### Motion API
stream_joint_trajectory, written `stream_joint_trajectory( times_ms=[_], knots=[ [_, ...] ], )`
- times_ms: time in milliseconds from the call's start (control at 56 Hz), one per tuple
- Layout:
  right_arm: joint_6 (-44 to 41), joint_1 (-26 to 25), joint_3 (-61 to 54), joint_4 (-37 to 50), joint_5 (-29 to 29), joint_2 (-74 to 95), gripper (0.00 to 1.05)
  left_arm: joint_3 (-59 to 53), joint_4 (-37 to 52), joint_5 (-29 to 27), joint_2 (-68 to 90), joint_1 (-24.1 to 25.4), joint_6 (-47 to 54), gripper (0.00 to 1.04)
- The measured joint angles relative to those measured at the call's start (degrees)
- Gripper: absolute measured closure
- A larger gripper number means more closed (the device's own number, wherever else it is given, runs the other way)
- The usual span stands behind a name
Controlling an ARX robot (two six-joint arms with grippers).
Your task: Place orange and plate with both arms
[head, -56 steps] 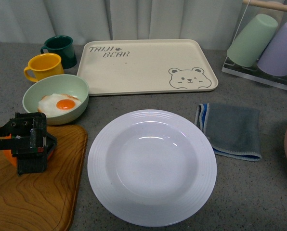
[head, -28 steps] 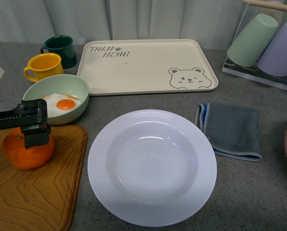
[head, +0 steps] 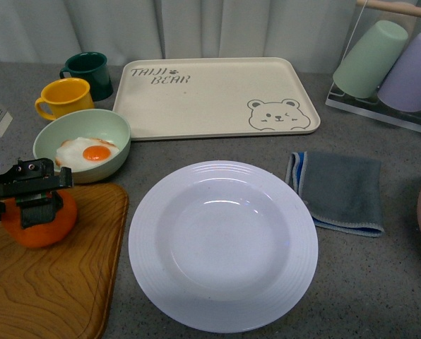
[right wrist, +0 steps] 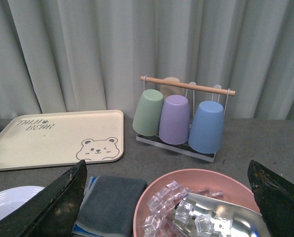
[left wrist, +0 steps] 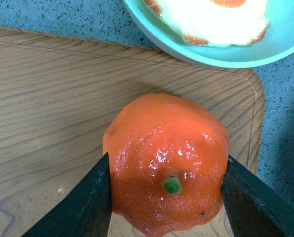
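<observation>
The orange (head: 41,220) is bright, with a small green stem spot. My left gripper (head: 34,194) is shut on it over the wooden cutting board (head: 55,282) at the front left. In the left wrist view the orange (left wrist: 166,163) sits between both black fingers (left wrist: 80,207). The large white ridged plate (head: 223,244) lies on the table in the middle, to the right of the board. My right gripper (right wrist: 166,207) is open and empty above a pink bowl of ice; it is out of the front view. A sliver of the plate (right wrist: 9,197) shows in the right wrist view.
A pale green bowl with a fried egg (head: 83,145) stands behind the board. Yellow (head: 63,97) and dark green (head: 88,73) mugs, a cream bear tray (head: 214,95), a grey cloth (head: 338,189), a cup rack (head: 390,67) and the pink ice bowl (right wrist: 206,207) surround the plate.
My left gripper has come down to the board around the orange and drawn slightly left. The orange still shows. The plate has not moved.
</observation>
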Motion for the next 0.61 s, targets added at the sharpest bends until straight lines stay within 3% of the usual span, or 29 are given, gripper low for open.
stream_joint_trajectory(
  times_ms=[161, 607],
  knots=[
    [0.0, 0.0, 0.0, 0.0, 0.0, 0.0, 0.09, -0.37, 0.0, 0.04, -4.87, -2.49, -0.15, 0.55],
    [0.0, 0.0, 0.0, 0.0, 0.0, 0.0, 0.09, 3.02, 2.62, -2.75, -2.93, -24.72, -2.05, 0.57]
  ],
)
